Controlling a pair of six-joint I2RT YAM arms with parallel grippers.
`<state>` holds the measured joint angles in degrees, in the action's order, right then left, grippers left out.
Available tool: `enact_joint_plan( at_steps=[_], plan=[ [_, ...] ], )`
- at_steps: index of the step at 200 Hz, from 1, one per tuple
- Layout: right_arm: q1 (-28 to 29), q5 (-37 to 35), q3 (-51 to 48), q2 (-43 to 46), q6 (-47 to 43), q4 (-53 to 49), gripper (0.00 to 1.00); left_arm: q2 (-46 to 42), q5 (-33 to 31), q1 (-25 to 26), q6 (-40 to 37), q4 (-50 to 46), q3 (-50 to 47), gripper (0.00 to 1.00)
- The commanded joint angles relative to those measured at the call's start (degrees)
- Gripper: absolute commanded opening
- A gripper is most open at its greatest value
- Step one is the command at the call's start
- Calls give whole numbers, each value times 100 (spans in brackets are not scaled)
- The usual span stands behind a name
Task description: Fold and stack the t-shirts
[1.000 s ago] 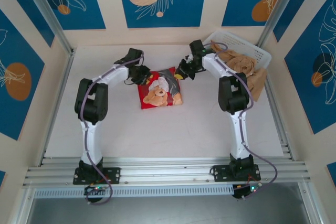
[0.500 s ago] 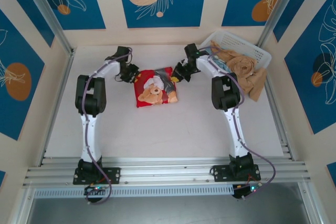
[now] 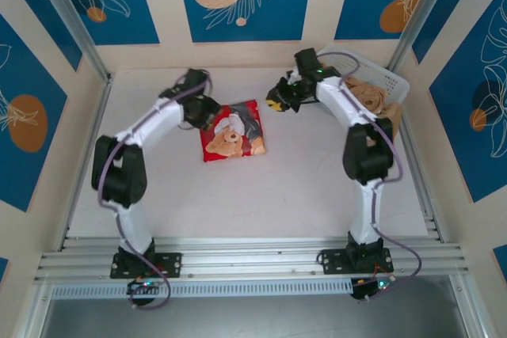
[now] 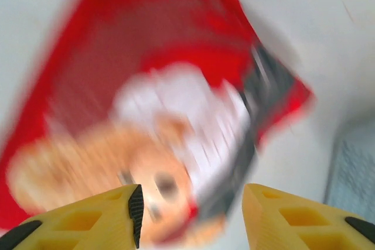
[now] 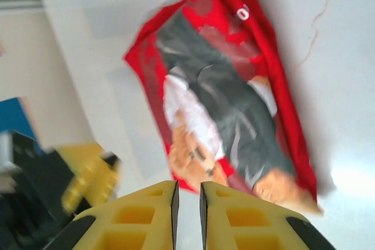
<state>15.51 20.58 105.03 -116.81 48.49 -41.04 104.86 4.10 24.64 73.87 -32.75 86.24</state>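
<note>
From the top camera I saw the red t-shirt (image 3: 232,134) lying folded into a small packet on the table (image 3: 277,195), towards the far middle, print side up. The left gripper (image 3: 207,113) sat just beside its far-left corner and the right gripper (image 3: 277,100) a little off its far-right corner. I judged that each was placed to tend one side of the fold. The white basket (image 3: 390,78) with tan cloth (image 3: 366,97) in it stood at the far right, apart from the shirt.

On the left wrist camera, blurred, my fingers (image 4: 88,221) stood spread with nothing between them, and the shirt was beyond them.

On the right wrist camera the fingers (image 5: 140,206) were nearly together, with a thin slit between them and nothing pinched. The shirt lay flat ahead, so I took the fold as set down.
</note>
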Motion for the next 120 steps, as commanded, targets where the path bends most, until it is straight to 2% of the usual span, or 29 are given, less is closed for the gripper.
enact_joint_plan(
  at_steps=[1,17,36,70,99,120],
  plan=[
    [-229,154,-1086,950,387,476,21,-260,-542,966,1929,1046,-1024,50],
    [-293,233,-1799,1666,564,615,26,-275,-1239,1507,2890,1621,-1448,54],
    [-361,481,-2455,2419,706,753,31,-78,-1736,1850,3489,2106,-1604,55],
    [-441,1097,-3288,3525,725,1023,42,291,-2279,2071,4385,2642,-1843,54],
    [-569,1264,-3557,4101,619,658,43,486,-2606,2079,4891,2775,-1915,51],
    [-673,1273,-3664,4344,600,494,43,769,-2568,2054,5184,3038,-1866,44]
  ],
)
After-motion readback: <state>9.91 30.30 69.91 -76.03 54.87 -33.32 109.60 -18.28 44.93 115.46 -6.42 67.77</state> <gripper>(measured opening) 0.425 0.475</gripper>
